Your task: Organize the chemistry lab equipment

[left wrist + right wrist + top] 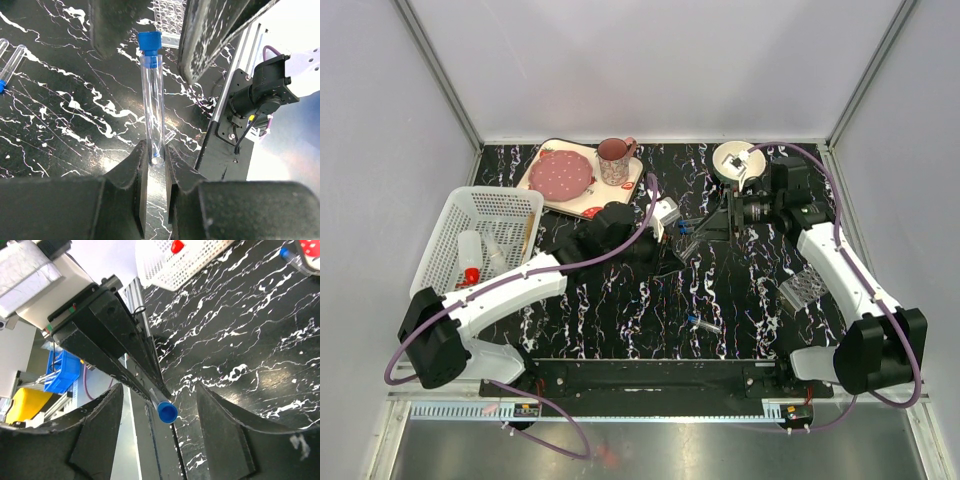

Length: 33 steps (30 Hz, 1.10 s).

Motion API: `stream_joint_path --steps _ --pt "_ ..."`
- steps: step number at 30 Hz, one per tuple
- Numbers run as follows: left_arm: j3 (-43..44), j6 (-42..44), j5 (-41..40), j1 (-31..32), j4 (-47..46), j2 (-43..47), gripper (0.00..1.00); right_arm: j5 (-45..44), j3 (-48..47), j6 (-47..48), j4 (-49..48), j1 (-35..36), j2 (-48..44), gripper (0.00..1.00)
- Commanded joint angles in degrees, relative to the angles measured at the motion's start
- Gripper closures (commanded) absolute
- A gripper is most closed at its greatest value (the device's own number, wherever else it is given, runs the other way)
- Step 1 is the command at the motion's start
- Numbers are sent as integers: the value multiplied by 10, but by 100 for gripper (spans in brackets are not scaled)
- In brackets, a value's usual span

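Okay, top view: left gripper (672, 222) and right gripper (712, 226) meet tip to tip, with a clear plastic test tube with blue cap (686, 229) bridging the gap between them. Another blue-capped tube (703, 323) lies on the black marbled table (620, 310), well back from both hands toward the bases. Clear perforated tube rack (802, 288) sits beside the right forearm. White mesh basket (450, 215), far out on the left hand's outer side, holds a white squeeze bottle with red nozzle (470, 258).

Left wrist view: left gripper (156, 165) pinches the tube's rounded bottom end between its fingers (132, 172). The tube sticks straight out ahead, its cap end between the right hand's dark fingers.

Right wrist view: right gripper (160, 388) is spread wide. The blue cap (167, 413) sits centred between its fingers with a gap on each side, touching neither. Left hand grips the tube's far end.
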<state>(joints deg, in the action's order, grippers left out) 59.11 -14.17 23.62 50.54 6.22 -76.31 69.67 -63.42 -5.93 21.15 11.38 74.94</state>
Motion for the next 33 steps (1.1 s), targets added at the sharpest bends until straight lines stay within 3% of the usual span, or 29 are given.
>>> stream_joint_path --steps 1,5,14,19,22,24,27,28,33 --pt "16 -2 -1 -4 -9 -2 92 11 -21 41 42 15 6 37" --pt "19 -4 -5 -4 -13 -3 92 19 -17 42 42 23 7 48" --pt "30 -7 -11 -5 -12 -8 92 24 -14 44 43 31 10 61" --pt "31 -15 -21 -10 -14 -2 91 29 -14 49 44 30 4 79" --pt "29 -23 -30 -12 -17 7 88 21 -14 57 50 31 -4 82" --pt "28 -30 -33 -18 -15 13 80 8 -15 73 58 28 -8 83" --pt "25 -42 -22 -37 -12 30 59 -15 -14 81 62 14 -22 83" --pt "16 -40 -22 -40 -15 48 47 -30 -12 83 62 -3 -31 83" --pt "-26 -14 -62 -81 -15 144 12 -101 16 117 64 -71 -81 83"
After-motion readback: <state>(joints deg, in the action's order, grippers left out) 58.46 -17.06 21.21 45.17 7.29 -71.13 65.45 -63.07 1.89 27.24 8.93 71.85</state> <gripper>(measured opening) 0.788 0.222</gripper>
